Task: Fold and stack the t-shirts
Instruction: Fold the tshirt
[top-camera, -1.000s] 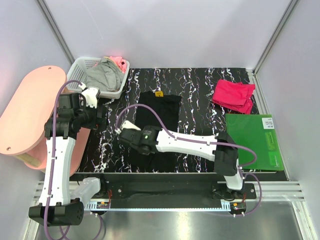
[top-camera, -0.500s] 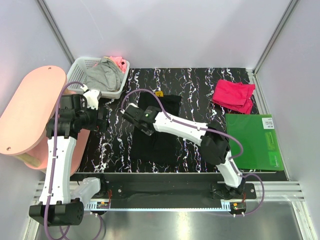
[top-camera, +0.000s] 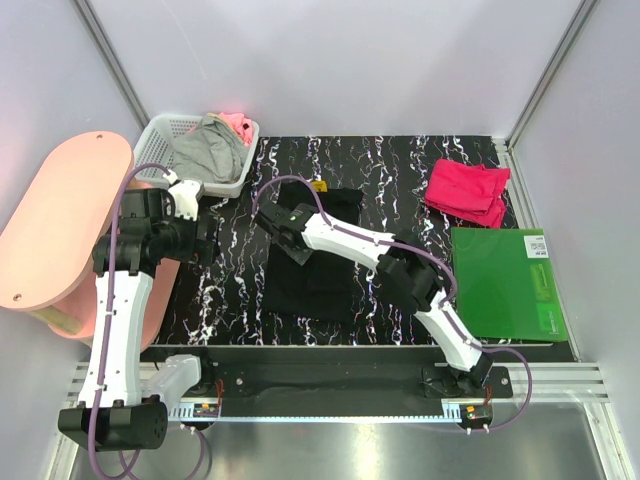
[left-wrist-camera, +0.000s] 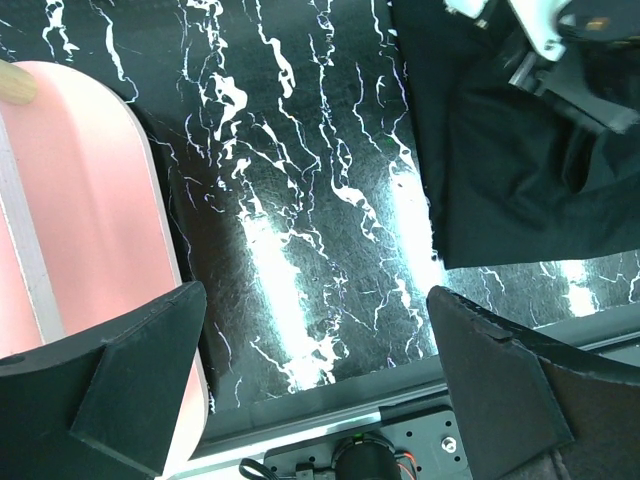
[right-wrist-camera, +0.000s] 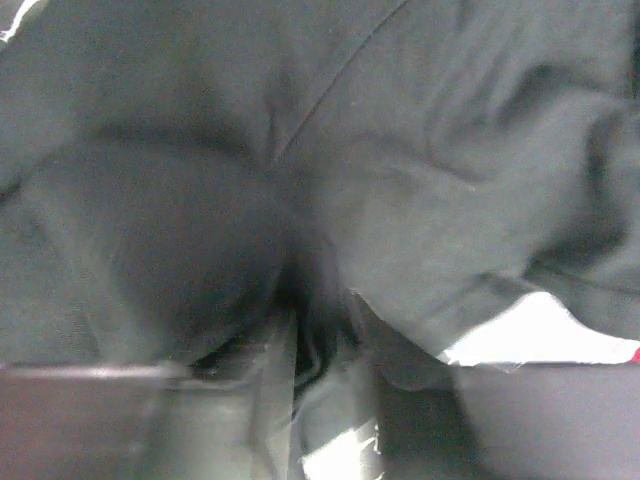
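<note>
On the table (top-camera: 400, 165), pinching the seemingly limp, light black shirt (top-camera: 312, 285) in right hand (top-camera: 283, 220), best by a hem; left hand (left-wrist-camera: 315, 295) wide.

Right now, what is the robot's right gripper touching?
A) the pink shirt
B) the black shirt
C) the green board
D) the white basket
B: the right gripper is down on the black shirt, and dark cloth fills its wrist view, while the pink shirt, green board and basket lie well away from it.
</note>
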